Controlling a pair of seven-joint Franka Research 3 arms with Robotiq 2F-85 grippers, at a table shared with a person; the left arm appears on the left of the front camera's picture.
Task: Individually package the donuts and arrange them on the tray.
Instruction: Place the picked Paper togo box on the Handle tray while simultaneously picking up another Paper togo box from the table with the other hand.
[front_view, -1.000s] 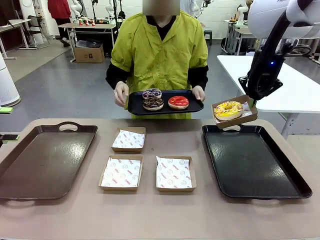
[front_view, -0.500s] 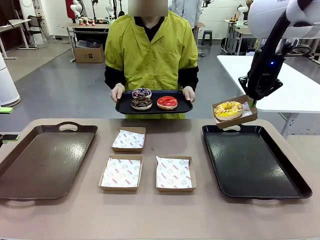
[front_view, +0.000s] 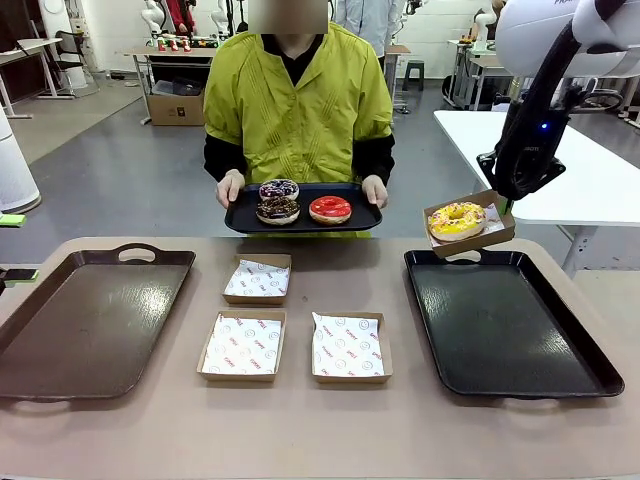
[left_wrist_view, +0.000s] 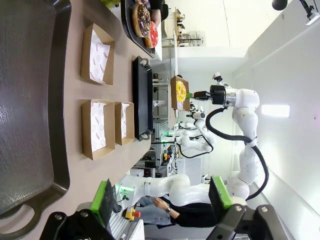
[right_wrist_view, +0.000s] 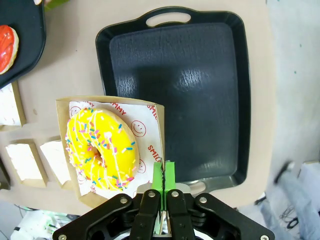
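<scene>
Now, front: right gripper pinches a cardboard box wall, sprinkled yellow donut inside, above the glossy black tray's far edge, likely for set-down. Person offers three ring donuts on a small tray. Left wrist: left gripper spread wide, empty. Right wrist: pads clamp thin paper-lined card.

Bright overhead light, glare on black tray, sharp focus

Grey floor, white table right, cardboard box behind.
</scene>
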